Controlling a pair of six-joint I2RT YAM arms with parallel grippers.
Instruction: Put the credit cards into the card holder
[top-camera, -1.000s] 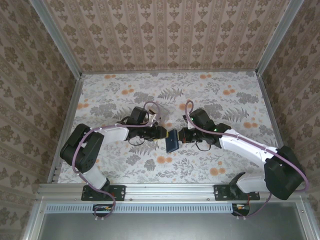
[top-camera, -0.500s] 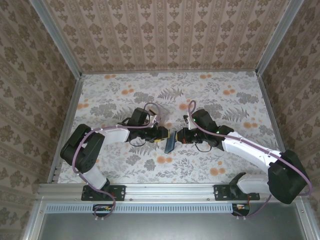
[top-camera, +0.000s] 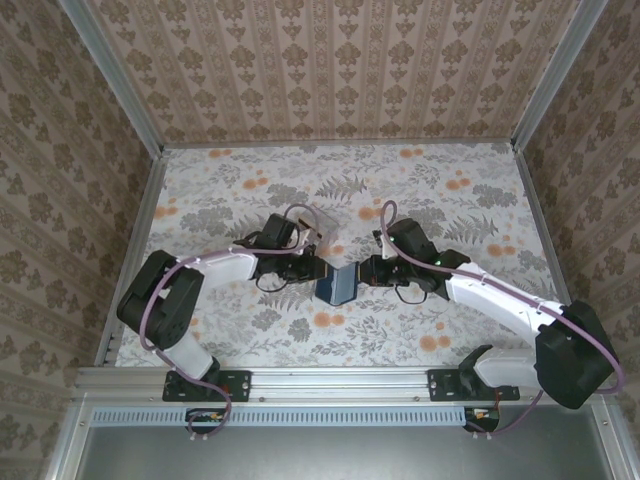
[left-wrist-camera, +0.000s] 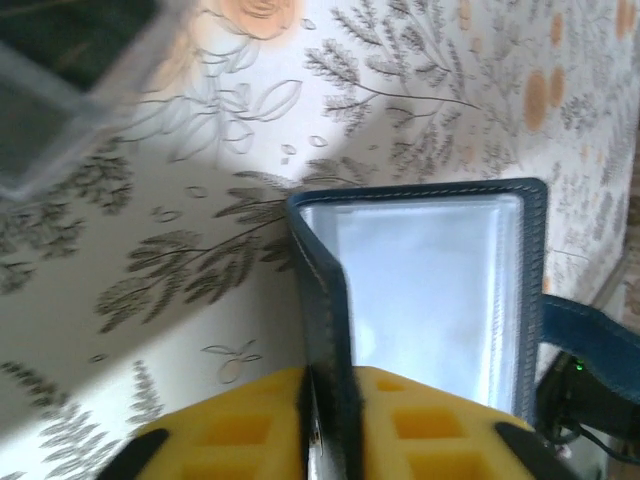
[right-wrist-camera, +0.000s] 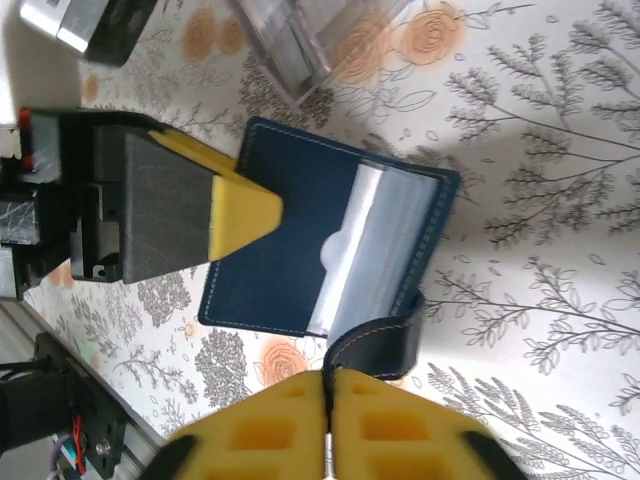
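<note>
My white-shelled, black-jointed left arm (top-camera: 225, 265) and right arm (top-camera: 495, 295) each trail a lilac cable (top-camera: 384, 215). Their yellow finger pads (right-wrist-camera: 265, 430) carry square recesses.

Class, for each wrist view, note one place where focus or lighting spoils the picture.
Left wrist: the clear box at top left is out of focus, and the card holder sleeve is washed out white. Right wrist: a glare streak crosses the holder's clear window.
</note>
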